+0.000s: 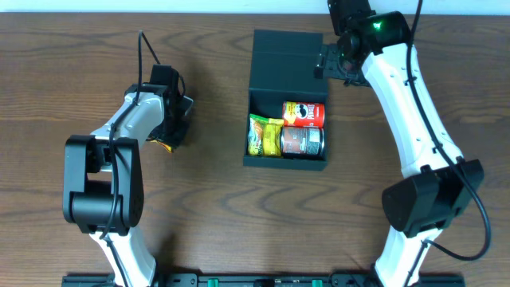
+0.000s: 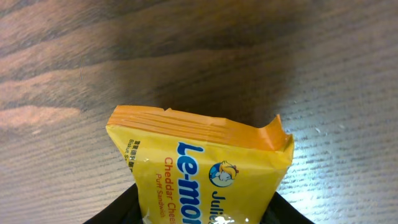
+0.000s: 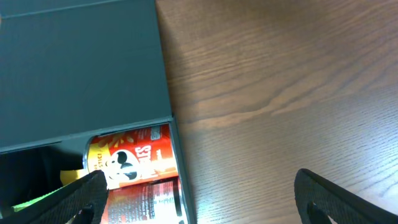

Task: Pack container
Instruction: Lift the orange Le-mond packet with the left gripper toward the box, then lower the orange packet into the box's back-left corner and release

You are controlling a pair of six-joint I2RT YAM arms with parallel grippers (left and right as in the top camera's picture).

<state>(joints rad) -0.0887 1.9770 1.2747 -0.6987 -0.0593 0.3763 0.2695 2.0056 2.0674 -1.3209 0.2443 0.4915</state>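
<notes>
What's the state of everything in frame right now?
container: open, lid swung back
red can: on its side inside container
grey can: on its side inside, beside red can
green-yellow packet: inside, left of the cans
yellow packet: outside, on table, under left pincer
left pincer: around yellow packet, grip unclear
right pincer: open, empty, by container's right side

Box, far-left corner: open pocket inside container [image 1: 285, 163], reachable from above.
Box, right half: blocked by red can [image 1: 304, 113] and grey can [image 1: 301, 142].
Box, near-left: filled by green-yellow packet [image 1: 265, 135].
Left of box: bare table [image 1: 213, 119], free passage.
</notes>
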